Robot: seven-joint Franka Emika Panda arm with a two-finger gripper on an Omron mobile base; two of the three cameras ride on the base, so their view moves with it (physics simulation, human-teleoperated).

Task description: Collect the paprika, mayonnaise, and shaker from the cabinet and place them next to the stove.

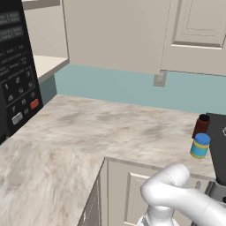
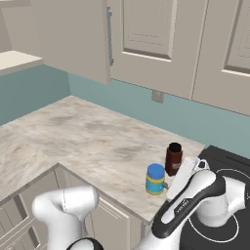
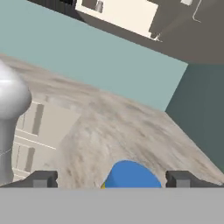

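Observation:
The mayonnaise [image 2: 155, 179], a squat jar with a blue lid, stands on the marble counter [image 2: 93, 136] just left of the black stove [image 2: 229, 163]. Behind it, upright, is the dark red paprika [image 2: 173, 158]. Both also show at the counter's right end: mayonnaise [image 1: 200, 146], paprika [image 1: 201, 126], stove [image 1: 219, 145]. My gripper [image 3: 111, 179] is open just beside the jar; its blue lid [image 3: 131, 176] sits between the wide-apart fingertips, touching neither. On the cabinet's pale shelf [image 3: 127, 15] stands a tiny grey shape, apparently the shaker [image 3: 99, 6].
A black microwave [image 1: 15, 84] with a keypad hangs above the counter's left end, beside the open cabinet [image 1: 44, 64]. Panelled wall cabinets [image 2: 146, 34] hang over the teal backsplash, which carries an outlet [image 1: 160, 79]. Drawer fronts line the counter's near side.

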